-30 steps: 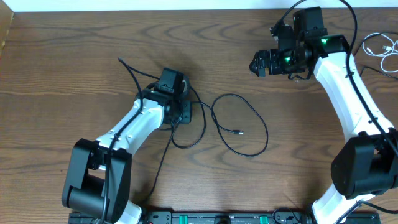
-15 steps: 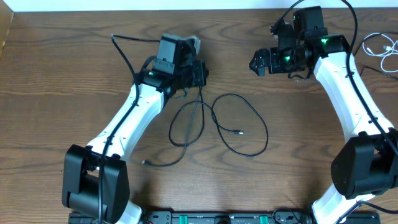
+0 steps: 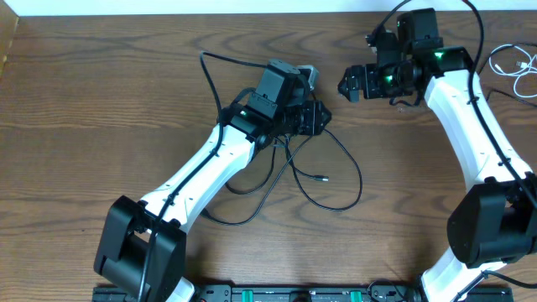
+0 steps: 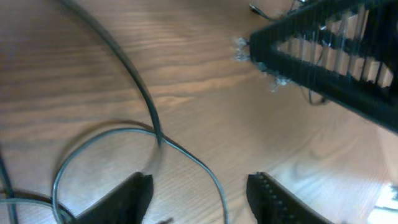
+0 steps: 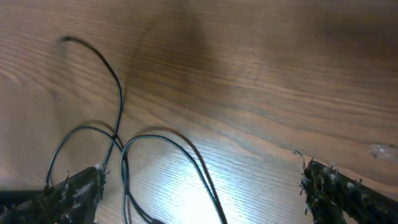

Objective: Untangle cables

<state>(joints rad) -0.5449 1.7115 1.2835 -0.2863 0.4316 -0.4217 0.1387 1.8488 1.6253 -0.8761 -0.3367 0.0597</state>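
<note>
Looking down on a brown wood-grain tabletop (image 3: 84,126), with a white left arm (image 3: 197,172) and a white right arm (image 3: 470,126) reaching over it. Stretching in from the near-left corner to the middle of the tabletop: the left gripper (image 3: 312,117), with jaws partly open and clamped on nothing. Directly beneath it, in the left wrist view, a strand of the black cables (image 4: 144,94) lying on the wood and passing through the gap between the two fingers (image 4: 127,200), pinched by neither. Spread across the middle of the tabletop, loose overlapping loops of those thin black cables, crossing one another just under the left gripper and trailing toward the near edge beneath the left arm. Inside the largest loop, a small plug end (image 3: 324,178) lying free on the wood. Near the far edge, right of centre: the right gripper (image 3: 346,84), with jaws spread wide and empty, above the wood, near the left gripper but apart from it. At the far-right corner, well apart from the black loops, a small heap of white cable (image 3: 524,67), touched by neither arm
</note>
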